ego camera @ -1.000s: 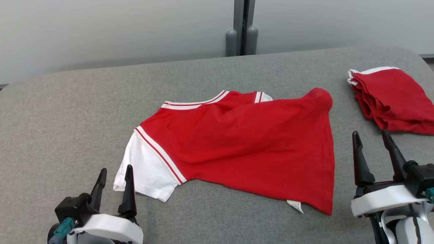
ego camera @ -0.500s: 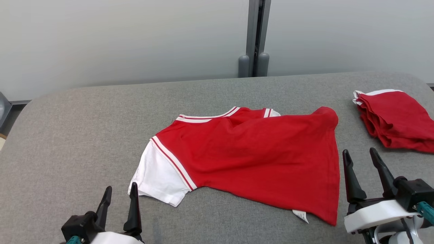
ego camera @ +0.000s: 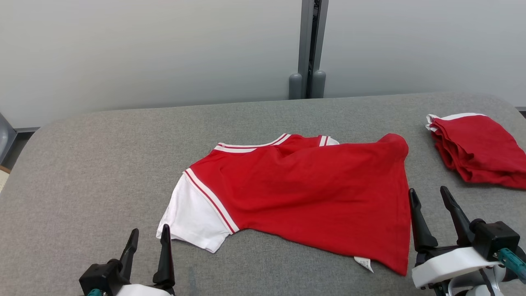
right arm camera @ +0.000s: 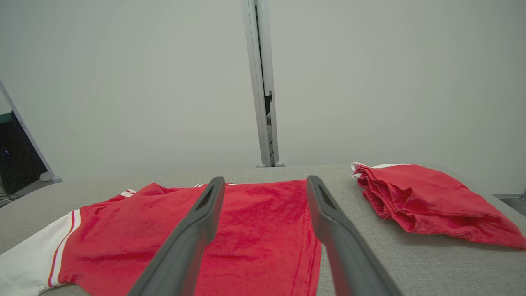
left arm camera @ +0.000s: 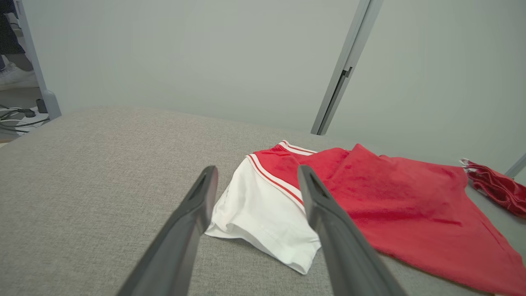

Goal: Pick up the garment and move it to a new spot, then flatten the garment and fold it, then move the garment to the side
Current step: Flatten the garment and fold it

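A red T-shirt (ego camera: 312, 197) with a white sleeve (ego camera: 193, 216) and striped trim lies rumpled in the middle of the grey padded table (ego camera: 102, 164). It also shows as the red T-shirt (left arm camera: 394, 205) in the left wrist view and the red T-shirt (right arm camera: 246, 222) in the right wrist view. My left gripper (ego camera: 150, 240) stands open just short of the white sleeve, nothing between its fingers. My right gripper (ego camera: 429, 199) is open beside the shirt's right hem, holding nothing. A white label (ego camera: 364, 263) sticks out at the near hem.
A stack of folded red garments (ego camera: 478, 150) lies at the table's right edge, seen again as the folded stack (right arm camera: 427, 201). A grey post (ego camera: 308, 49) and pale wall run behind the table. The table's left half is bare fabric.
The camera has tilted up and shifted, so the whole scene sits lower and more wall shows. Both grippers stay open near the bottom edge; the shirt has not moved on the table.
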You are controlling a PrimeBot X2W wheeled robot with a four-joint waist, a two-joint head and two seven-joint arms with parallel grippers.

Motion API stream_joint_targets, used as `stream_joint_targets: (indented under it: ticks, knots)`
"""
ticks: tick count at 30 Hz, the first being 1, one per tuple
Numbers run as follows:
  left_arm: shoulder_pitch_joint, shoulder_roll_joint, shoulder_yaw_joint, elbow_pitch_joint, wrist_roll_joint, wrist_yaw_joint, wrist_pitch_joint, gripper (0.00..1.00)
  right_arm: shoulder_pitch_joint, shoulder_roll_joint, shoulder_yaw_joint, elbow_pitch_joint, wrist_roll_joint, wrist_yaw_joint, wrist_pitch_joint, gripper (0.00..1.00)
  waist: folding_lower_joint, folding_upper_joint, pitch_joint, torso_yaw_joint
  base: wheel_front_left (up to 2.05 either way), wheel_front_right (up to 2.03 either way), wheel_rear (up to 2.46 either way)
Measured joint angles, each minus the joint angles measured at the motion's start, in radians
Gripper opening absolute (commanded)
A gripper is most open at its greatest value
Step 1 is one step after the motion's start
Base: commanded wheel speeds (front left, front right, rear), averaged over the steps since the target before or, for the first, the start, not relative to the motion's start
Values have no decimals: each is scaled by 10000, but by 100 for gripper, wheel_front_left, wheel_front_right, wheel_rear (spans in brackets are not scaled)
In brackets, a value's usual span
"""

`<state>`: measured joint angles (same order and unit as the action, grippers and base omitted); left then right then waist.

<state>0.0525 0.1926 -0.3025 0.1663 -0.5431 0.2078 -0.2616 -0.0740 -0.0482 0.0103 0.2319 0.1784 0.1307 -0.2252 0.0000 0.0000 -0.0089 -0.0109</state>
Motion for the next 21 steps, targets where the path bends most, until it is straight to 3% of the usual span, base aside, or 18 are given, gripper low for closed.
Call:
stream_joint_targets:
  ticks: [13, 21]
  knots:
    - [-1, -50, 33, -17, 153, -2, 0, 100, -5, 2, -40, 81, -44, 0, 23, 100, 0, 0, 84, 27, 0, 0, 0]
    - [-80, -128, 36, -48, 222, -56, 0, 100, 466, -8, -364, 73, -117, 0, 838, 100, 0, 0, 597, -86, 0, 0, 0]
